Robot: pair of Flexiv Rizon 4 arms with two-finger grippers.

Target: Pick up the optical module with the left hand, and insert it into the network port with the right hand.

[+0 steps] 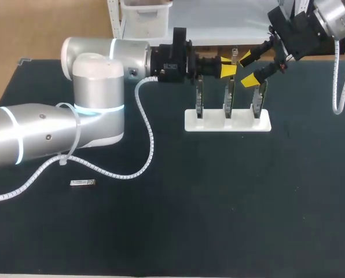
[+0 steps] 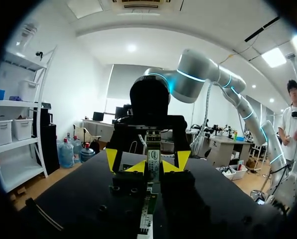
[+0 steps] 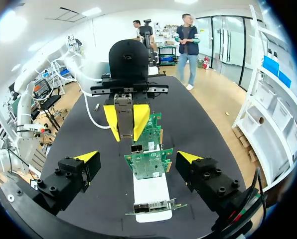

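Note:
My left gripper (image 1: 227,65) is held above the back of the white stand (image 1: 190,123) and is shut on a small metal optical module (image 1: 234,55). The left wrist view shows the module (image 2: 152,155) upright between that gripper's (image 2: 152,168) yellow tips. My right gripper (image 1: 249,68) faces it from the right, open, one yellow tip on each side of the module's end and neither touching it. In the right wrist view, my right gripper (image 3: 137,158) stands wide open over the green network cards (image 3: 147,162), with the left gripper (image 3: 125,122) and module (image 3: 123,109) straight ahead.
Three network cards (image 1: 227,98) stand upright in the white stand at the back middle of the black table. A second optical module (image 1: 83,183) lies on the table at the left, under my left arm (image 1: 51,130). A white coiled cable (image 1: 149,139) hangs from that arm.

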